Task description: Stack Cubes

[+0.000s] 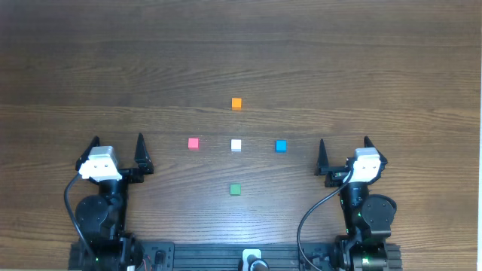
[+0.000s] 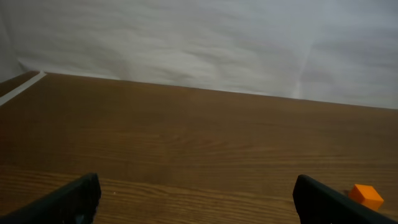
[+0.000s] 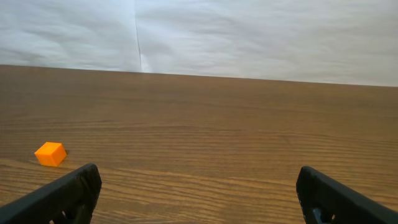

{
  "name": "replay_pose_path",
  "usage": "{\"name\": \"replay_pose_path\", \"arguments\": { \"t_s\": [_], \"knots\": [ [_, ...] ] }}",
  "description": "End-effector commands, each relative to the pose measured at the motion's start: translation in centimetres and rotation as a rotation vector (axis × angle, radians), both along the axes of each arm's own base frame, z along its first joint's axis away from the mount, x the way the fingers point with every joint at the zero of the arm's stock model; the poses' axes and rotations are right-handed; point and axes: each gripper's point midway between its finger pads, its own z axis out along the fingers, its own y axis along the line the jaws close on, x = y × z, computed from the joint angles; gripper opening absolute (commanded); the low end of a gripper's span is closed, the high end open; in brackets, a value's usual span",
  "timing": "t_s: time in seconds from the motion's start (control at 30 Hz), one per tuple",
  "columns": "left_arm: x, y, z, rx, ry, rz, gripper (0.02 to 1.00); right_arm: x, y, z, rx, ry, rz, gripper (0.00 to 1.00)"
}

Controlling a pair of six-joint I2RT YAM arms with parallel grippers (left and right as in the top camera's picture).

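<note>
While left gripper point(image 1: 117, 140) and right gripper point(image 1: 344, 141) sit lower left and lower right, fingers spread, empty, cubes lie apart mid-frame on brown wooden table point(image 1: 376, 60): small orange cube point(image 1: 236, 103) uppermost; pink cube point(image 1: 193, 143), white cube point(image 1: 236, 145), blue cube point(image 1: 281, 145) in row; green cube point(image 1: 235, 190) lowest.

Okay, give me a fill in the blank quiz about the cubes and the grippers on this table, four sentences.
1. Between the pink cube and the blue cube sits the ____ cube.
2. The cube farthest up the top view is ____.
3. The cube lowest in the top view is ____.
4. The left gripper and right gripper are both ____.

Missing words: white; orange; green; open.
</note>
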Motion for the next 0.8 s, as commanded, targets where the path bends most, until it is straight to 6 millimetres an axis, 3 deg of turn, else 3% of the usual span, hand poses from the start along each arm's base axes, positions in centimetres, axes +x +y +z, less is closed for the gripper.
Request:
{"name": "replay_pose_path", "arguments": {
  "t_s": [0.03, 0.17, 0.27, 0.4, 0.53, 0.8],
  "knots": [
    [-0.1, -0.5, 0.0, 0.004, 0.009, -0.031, 0.998, 0.0, 0.0, -0.1, -0.001, -0.002, 0.005, 0.991],
    [-1.0, -0.6, 1.1, -0.033, 0.07, -0.032, 0.998, 0.0, 0.0, -0.1, -0.001, -0.002, 0.005, 0.993],
    [-2.8, -0.8, 3.6, -0.059, 0.122, -0.034, 0.998, 0.0, 0.0, -0.1, -0.001, -0.002, 0.005, 0.991],
    [-3.1, -1.9, 5.6, -0.067, 0.135, -0.096, 1.0, 0.0, 0.0, -0.1, -0.001, -0.002, 0.005, 0.991],
    [-1.8, -2.8, 5.3, -0.106, 0.24, -0.141, 0.998, 0.0, 0.0, -0.1, -0.001, -0.002, 0.005, 0.993],
    [2.9, -5.0, 2.8, -0.192, 0.571, -0.249, 0.996, 0.0, 0.0, -0.1, -0.001, -0.002, 0.005, 0.991]
  ]
}}
